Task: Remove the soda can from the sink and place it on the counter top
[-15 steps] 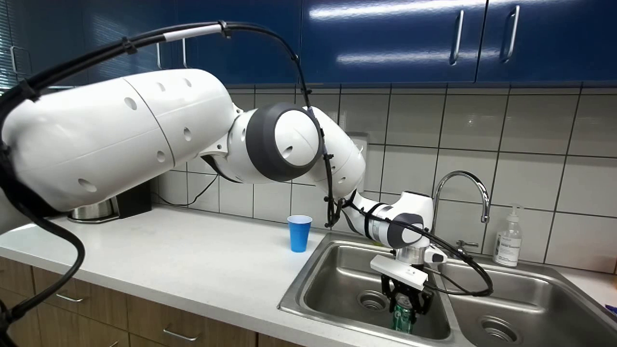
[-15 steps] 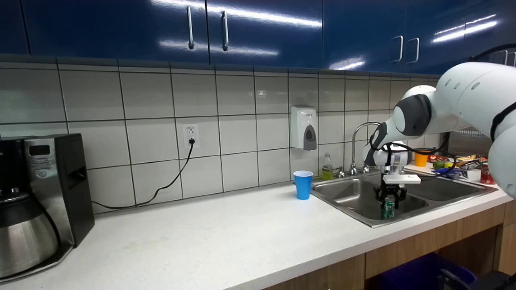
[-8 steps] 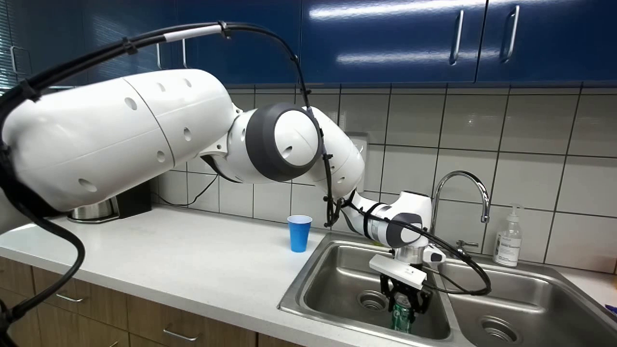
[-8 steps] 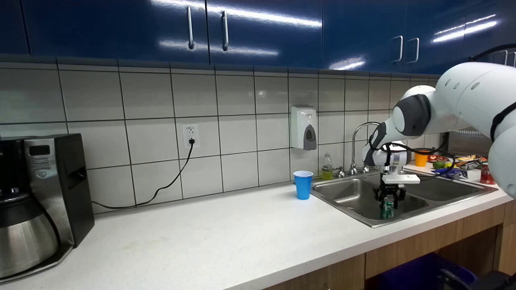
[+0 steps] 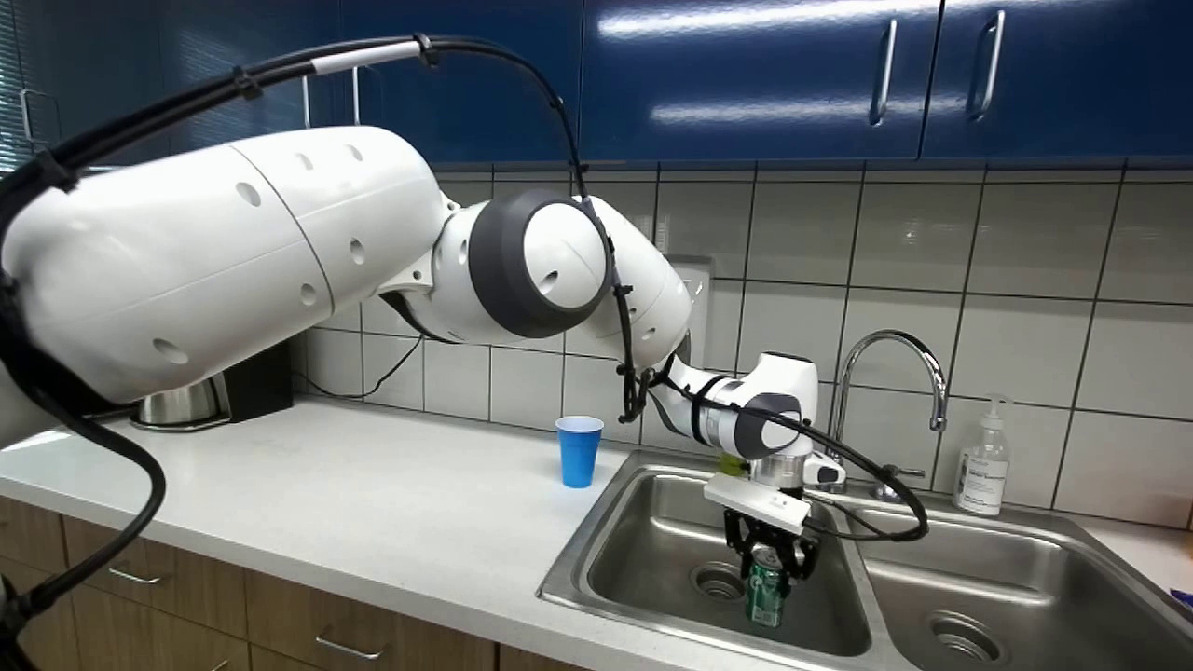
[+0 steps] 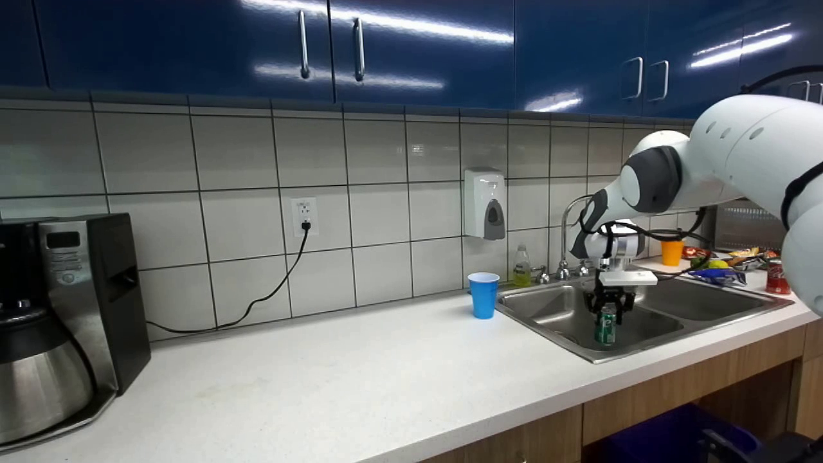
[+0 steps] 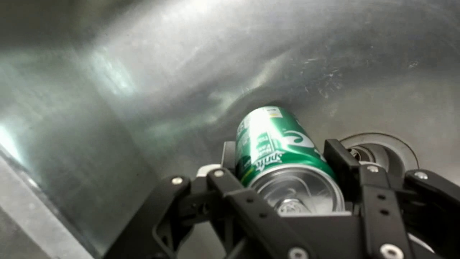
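Observation:
The green soda can (image 5: 765, 601) is upright over the near part of the left basin of the steel sink (image 5: 580, 561). My gripper (image 5: 766, 578) points down with its fingers on both sides of the can's upper part. In the wrist view the can (image 7: 280, 140) sits between the two black finger pads of the gripper (image 7: 282, 154), its silvery top toward the palm. The gripper is shut on the can. The can's base appears a little above the basin floor. The pale counter top (image 5: 373, 503) extends left of the sink; it also shows in an exterior view (image 6: 321, 379).
A blue cup (image 5: 578, 452) stands on the counter by the sink's left rim. The curved faucet (image 5: 885, 337) rises behind the basins. A pump bottle (image 5: 983, 471) stands behind the right basin. A coffee maker (image 6: 83, 308) is at the counter's far end. Blue cabinets (image 5: 746, 84) hang above.
My gripper and the can have risen together and shifted slightly left in both exterior views, mostly in the last half second. More of the can shows above the sink's front rim. The cup has not moved.

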Tool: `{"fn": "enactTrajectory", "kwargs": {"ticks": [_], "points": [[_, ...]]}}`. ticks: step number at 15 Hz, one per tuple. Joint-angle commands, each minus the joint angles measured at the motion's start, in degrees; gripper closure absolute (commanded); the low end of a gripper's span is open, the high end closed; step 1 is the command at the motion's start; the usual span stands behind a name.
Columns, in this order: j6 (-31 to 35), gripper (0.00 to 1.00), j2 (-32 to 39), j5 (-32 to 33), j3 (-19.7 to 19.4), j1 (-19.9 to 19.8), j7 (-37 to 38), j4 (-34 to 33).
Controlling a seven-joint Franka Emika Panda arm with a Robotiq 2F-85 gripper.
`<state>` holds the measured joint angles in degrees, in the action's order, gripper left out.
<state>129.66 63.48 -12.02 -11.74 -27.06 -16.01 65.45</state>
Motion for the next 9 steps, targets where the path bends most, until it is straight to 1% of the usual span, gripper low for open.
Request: {"fn": "enactTrajectory", "kwargs": {"ticks": [1,5,9], "points": [[0.2,0.62,-4.4,0.0,-0.2,1.0,0.0,3.0],[0.3,0.62,-8.3,0.2,-0.4,1.9,-0.4,5.5],[0.2,0.62,-13.1,0.4,-0.6,2.6,-0.6,10.1]]}}
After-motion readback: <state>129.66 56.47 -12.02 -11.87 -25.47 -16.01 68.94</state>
